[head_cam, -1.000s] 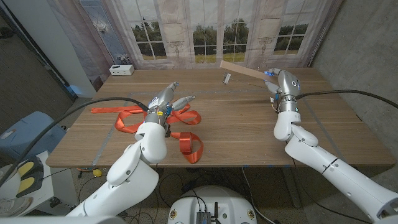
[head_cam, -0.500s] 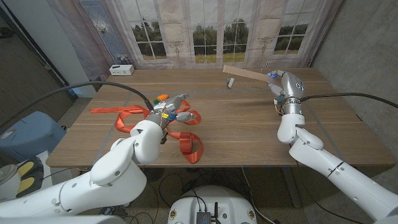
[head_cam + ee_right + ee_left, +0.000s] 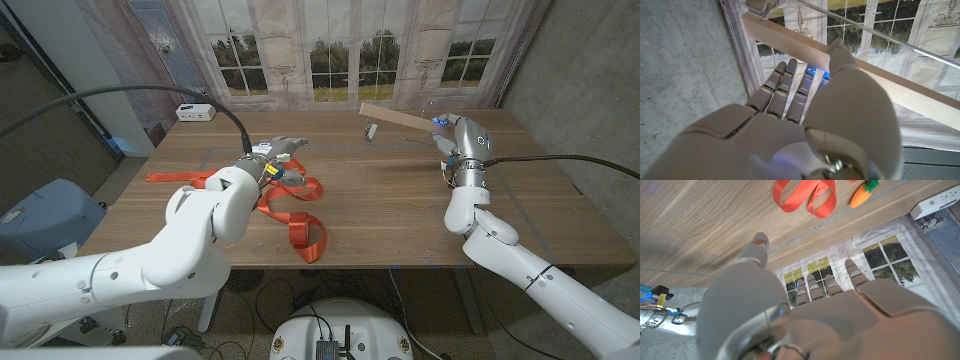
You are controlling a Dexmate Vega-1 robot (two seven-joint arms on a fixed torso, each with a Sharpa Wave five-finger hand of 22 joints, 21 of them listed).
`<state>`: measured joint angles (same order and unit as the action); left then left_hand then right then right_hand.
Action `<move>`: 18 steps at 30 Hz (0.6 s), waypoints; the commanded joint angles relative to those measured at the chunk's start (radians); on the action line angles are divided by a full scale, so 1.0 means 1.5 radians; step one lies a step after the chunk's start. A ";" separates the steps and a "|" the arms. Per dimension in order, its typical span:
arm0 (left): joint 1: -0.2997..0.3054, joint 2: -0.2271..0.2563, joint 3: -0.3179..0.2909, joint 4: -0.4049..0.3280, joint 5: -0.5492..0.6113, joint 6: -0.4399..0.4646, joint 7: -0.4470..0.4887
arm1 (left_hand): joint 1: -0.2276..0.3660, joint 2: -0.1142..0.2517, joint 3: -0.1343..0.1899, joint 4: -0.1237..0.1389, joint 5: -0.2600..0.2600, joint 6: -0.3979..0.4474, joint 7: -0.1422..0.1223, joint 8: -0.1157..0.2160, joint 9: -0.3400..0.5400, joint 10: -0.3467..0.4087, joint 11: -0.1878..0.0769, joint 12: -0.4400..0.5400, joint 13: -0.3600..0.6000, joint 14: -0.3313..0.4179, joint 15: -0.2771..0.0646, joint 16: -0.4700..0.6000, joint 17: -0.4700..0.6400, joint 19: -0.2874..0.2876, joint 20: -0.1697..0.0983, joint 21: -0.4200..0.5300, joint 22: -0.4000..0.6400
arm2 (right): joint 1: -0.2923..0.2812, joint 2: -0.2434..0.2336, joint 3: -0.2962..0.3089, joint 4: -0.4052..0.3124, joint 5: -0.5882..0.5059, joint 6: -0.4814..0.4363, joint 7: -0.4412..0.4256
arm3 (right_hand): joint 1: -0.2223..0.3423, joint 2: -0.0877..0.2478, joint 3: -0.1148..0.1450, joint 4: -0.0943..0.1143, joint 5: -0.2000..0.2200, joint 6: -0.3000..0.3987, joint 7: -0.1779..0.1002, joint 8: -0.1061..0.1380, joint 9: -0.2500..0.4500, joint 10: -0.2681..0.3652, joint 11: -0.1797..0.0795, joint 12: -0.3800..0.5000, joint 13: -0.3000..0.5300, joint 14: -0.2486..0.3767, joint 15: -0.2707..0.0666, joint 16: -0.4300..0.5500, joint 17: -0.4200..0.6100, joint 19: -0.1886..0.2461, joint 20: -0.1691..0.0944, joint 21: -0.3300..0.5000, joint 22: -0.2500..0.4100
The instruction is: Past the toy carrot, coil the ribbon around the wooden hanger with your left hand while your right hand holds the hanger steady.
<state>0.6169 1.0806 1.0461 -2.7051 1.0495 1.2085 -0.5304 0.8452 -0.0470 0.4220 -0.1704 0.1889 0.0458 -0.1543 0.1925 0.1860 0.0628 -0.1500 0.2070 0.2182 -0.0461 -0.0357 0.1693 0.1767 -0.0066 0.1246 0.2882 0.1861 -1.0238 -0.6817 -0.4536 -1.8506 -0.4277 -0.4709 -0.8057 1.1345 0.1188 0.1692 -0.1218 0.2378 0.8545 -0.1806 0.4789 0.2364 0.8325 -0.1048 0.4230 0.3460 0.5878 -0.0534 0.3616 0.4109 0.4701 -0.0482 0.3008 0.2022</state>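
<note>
The right hand [image 3: 445, 131] is up at the far side of the table [image 3: 400, 200], and it holds the wooden hanger [image 3: 398, 118] off the wood. In the right wrist view the thumb [image 3: 840, 55] lies across the light bar of the hanger [image 3: 880, 80] and the other fingers [image 3: 785, 85] reach up behind it, so that hand is clamped on the bar. That part of the job looks done.

The orange ribbon [image 3: 295, 215] lies loose in loops on the table, well apart from the hanger. None of it is wound around the hanger. The little toy carrot [image 3: 861, 195] sits on the table just beside a loop of the ribbon [image 3: 807, 197], as the left wrist view shows.

The left hand [image 3: 283, 150] hangs over the ribbon near the middle of the table. Its fingers are spread and it holds nothing.

So I think the job is only at its start. The left hand has yet to pick up the ribbon, carry it over to the hanger and wrap it round and round. The hanger is far from the ribbon, so the two need to come closer first.
</note>
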 commanded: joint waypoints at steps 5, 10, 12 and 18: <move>0.014 -0.039 -0.176 0.053 0.187 -0.259 -0.565 | 0.021 -0.006 -0.007 0.003 0.008 0.001 -0.017 0.005 0.004 -0.010 -0.015 0.000 0.000 -0.032 0.011 0.001 -0.001 -0.037 0.011 -0.021 0.000 | -0.015 0.031 -0.006 -0.025 -0.019 -0.049 -0.027 | 0.015 0.022 0.000 0.004 0.002 0.118 0.101 0.005 0.019 0.004 -0.001 0.001 0.004 0.008 -0.114 -0.002 0.003 0.005 -0.021 0.007 0.002; -0.111 0.019 -0.044 0.040 0.166 -0.209 -0.565 | 0.031 -0.002 -0.007 0.004 0.010 0.004 -0.020 0.007 0.004 -0.012 -0.015 0.001 -0.001 -0.040 0.017 0.002 -0.001 -0.045 0.017 -0.027 0.000 | -0.009 0.042 -0.014 -0.022 -0.023 -0.055 -0.032 | 0.016 0.022 -0.001 0.004 0.002 0.118 0.102 0.005 0.019 0.005 -0.001 0.001 0.004 0.008 -0.115 -0.002 0.004 0.004 -0.020 0.007 0.002; -0.094 0.012 -0.042 0.048 0.235 -0.202 -0.565 | 0.025 0.007 -0.010 0.013 0.009 -0.001 -0.012 0.005 0.005 -0.005 -0.012 0.006 -0.001 -0.032 0.005 0.008 -0.002 -0.038 0.008 -0.026 0.000 | -0.004 0.046 -0.018 -0.016 -0.022 -0.053 -0.032 | 0.016 0.022 -0.002 0.004 0.002 0.118 0.101 0.005 0.019 0.005 -0.001 0.001 0.004 0.008 -0.114 -0.002 0.004 0.005 -0.020 0.007 0.002; 0.079 0.010 -0.288 0.056 -0.017 -0.192 -0.369 | -0.037 0.018 -0.043 0.046 0.008 -0.010 0.028 -0.002 0.004 -0.008 0.011 0.008 -0.002 -0.001 0.005 0.014 -0.001 -0.003 0.010 -0.023 0.002 | 0.012 0.057 -0.031 -0.001 -0.022 -0.060 -0.027 | 0.016 0.022 -0.003 0.004 0.002 0.118 0.101 0.005 0.019 0.005 -0.001 0.000 0.004 0.009 -0.114 -0.003 0.004 0.005 -0.019 0.008 0.002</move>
<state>0.5644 1.0704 0.9040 -2.6375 1.3235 0.9253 -1.1852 0.7982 -0.0293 0.3590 -0.1068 0.1969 0.0569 -0.1318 0.2002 0.1887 0.0717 -0.1473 0.2228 0.2136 -0.0460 -0.0341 0.1891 0.1721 -0.0195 0.1287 0.2544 0.1862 -1.0311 -0.6250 -0.4746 -1.8743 -0.4555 -0.5385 -0.8444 1.1342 0.1191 0.1654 -0.1196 0.2358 0.8545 -0.1805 0.4811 0.2364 0.8321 -0.1048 0.4203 0.3508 0.5933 -0.0589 0.3617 0.4155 0.4701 -0.0482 0.3096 0.2022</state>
